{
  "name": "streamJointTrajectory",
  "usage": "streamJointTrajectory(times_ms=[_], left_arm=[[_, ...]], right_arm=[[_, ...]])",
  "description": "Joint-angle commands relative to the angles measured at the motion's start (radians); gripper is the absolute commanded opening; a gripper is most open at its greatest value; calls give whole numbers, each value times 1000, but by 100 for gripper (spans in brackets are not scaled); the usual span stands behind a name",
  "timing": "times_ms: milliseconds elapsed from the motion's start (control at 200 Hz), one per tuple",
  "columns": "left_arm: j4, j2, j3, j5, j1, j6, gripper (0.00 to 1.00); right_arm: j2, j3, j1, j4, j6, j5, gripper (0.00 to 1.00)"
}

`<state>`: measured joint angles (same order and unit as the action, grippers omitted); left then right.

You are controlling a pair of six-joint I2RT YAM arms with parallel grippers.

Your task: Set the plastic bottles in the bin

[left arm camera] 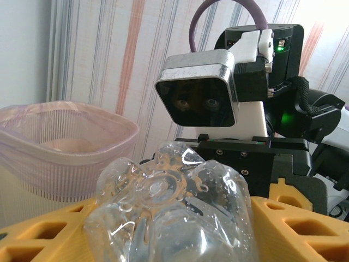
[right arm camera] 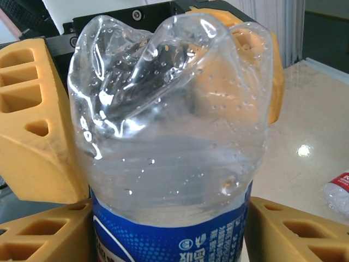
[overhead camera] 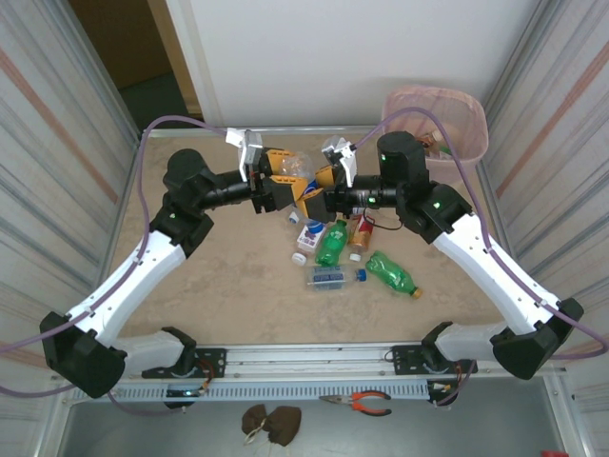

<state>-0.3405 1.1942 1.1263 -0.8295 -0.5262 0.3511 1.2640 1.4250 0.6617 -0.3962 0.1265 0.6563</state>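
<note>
Upper centre of the overhead view: a clear bottle (overhead camera: 297, 164) caught between the left gripper (overhead camera: 283, 183), reaching in from the left, and the right gripper (overhead camera: 324, 186), reaching in from the right. Clamped from both sides at once.

In the left wrist view, yellow fingers (left arm camera: 38, 234) at the lower left and lower right corners, pressed to the bottle's flanks, its base turned toward the lens. In the right wrist view, that arm's own yellow fingers (right arm camera: 43, 234) along the bottom edge, flush against the label on either side. Higher up, the other arm's fingers hugging the bare plastic.

Colourless and see-through, beaded with small droplets, with a lobed, dimpled base and a blue wrapper printed in white. Cap blue.

Upper right of the overhead view, well apart from the held bottle: the bin (overhead camera: 457, 95), ribbed wall lined with a pink bag.

Just below the grippers in the frame, loose bottles (overhead camera: 331, 243) scattered on the tan table (overhead camera: 228, 286): two green, one brown, one clear with a blue label.
</note>
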Motion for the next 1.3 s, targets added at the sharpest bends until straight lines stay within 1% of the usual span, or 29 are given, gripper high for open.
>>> streamJointTrajectory(times_ms=[0, 85, 200, 271, 396, 506, 591, 696, 892, 1037, 1162, 1298], left_arm=[[-5, -8, 30, 9, -5, -17, 66], [-7, -12, 26, 15, -5, -18, 66], [-12, -13, 23, 20, -5, -17, 67], [-13, -11, 23, 21, -6, -17, 68], [-19, -10, 23, 21, -5, -13, 68], [-22, -11, 23, 25, -5, -11, 75], [-26, -15, 20, 30, -6, -7, 78], [-25, -34, 12, 52, -6, -11, 84], [-14, -81, -15, 97, -3, -32, 89], [3, -93, -24, 104, -3, -38, 89], [8, -97, -30, 108, -2, -38, 89], [16, -99, -32, 109, -1, -40, 89]], right_arm=[[5, 34, 7, 9, 16, 17, 62], [8, 38, 7, 6, 19, 25, 59], [9, 40, 8, 5, 20, 25, 57], [8, 41, 7, 6, 19, 25, 53], [5, 40, 7, 4, 18, 24, 52], [5, 43, 6, 5, 19, 18, 50], [4, 47, 1, 3, 23, 5, 50], [-3, 48, -29, 6, 42, -16, 49], [-17, 55, -171, 8, 122, -20, 47], [-32, 73, -304, 4, 170, -22, 47], [-17, 109, -459, 0, 258, -15, 48], [21, 164, -626, -26, 349, -52, 47]])
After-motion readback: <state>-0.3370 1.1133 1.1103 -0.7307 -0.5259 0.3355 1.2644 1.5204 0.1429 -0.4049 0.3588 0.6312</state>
